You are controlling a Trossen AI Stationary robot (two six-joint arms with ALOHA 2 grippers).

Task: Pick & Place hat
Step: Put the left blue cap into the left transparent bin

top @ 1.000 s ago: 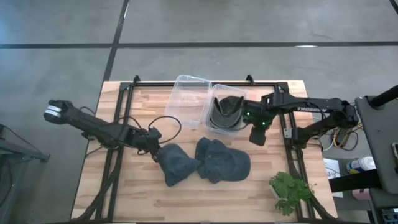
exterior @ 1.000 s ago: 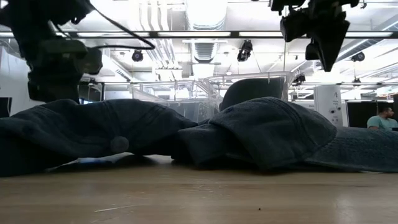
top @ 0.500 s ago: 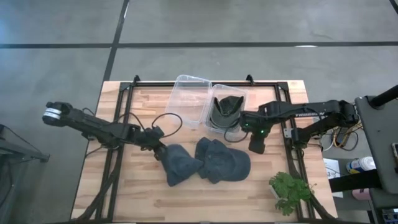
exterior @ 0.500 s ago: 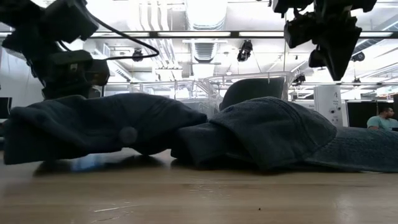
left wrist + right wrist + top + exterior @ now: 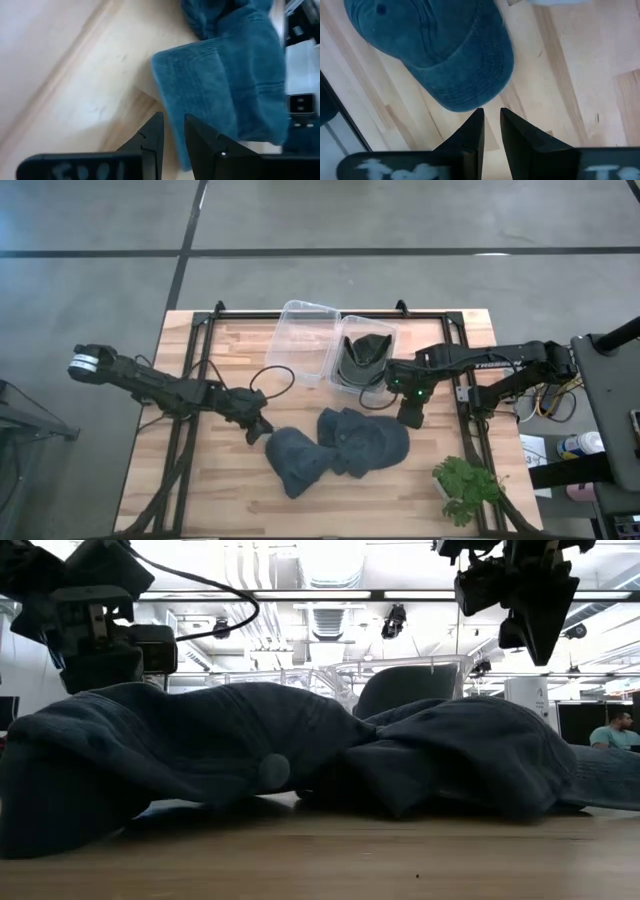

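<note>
Two blue denim caps lie side by side on the wooden table, the left cap (image 5: 297, 462) and the right cap (image 5: 367, 442), with their sides touching. A dark hat (image 5: 362, 358) sits in the clear bin (image 5: 300, 315). My left gripper (image 5: 262, 432) is low at the left cap's far-left edge and is shut on it; the cap also shows in the left wrist view (image 5: 225, 75). My right gripper (image 5: 410, 416) hangs shut and empty above the table, just right of the right cap (image 5: 445, 55). My left gripper has the left cap's edge (image 5: 176, 142) running into the narrow gap between its two fingers. The fingers come from the table's left, slanting down. The rest of the cap (image 5: 200, 750) lies bunched on the table beyond the fingers. How far back the cloth reaches is hidden.
The bin's open lid (image 5: 305, 340) lies left of the bin at the table's far middle. A green plant (image 5: 465, 488) stands at the near right corner. Black frame rails (image 5: 190, 380) run along both sides. Bare wood lies along the near edge (image 5: 220, 500).
My left gripper has gone toward the near edge and a little to the right. The left cap has slid with it, bunching up and pressing against the right cap. My right gripper has gone from beside the bin toward the near edge, staying shut.
</note>
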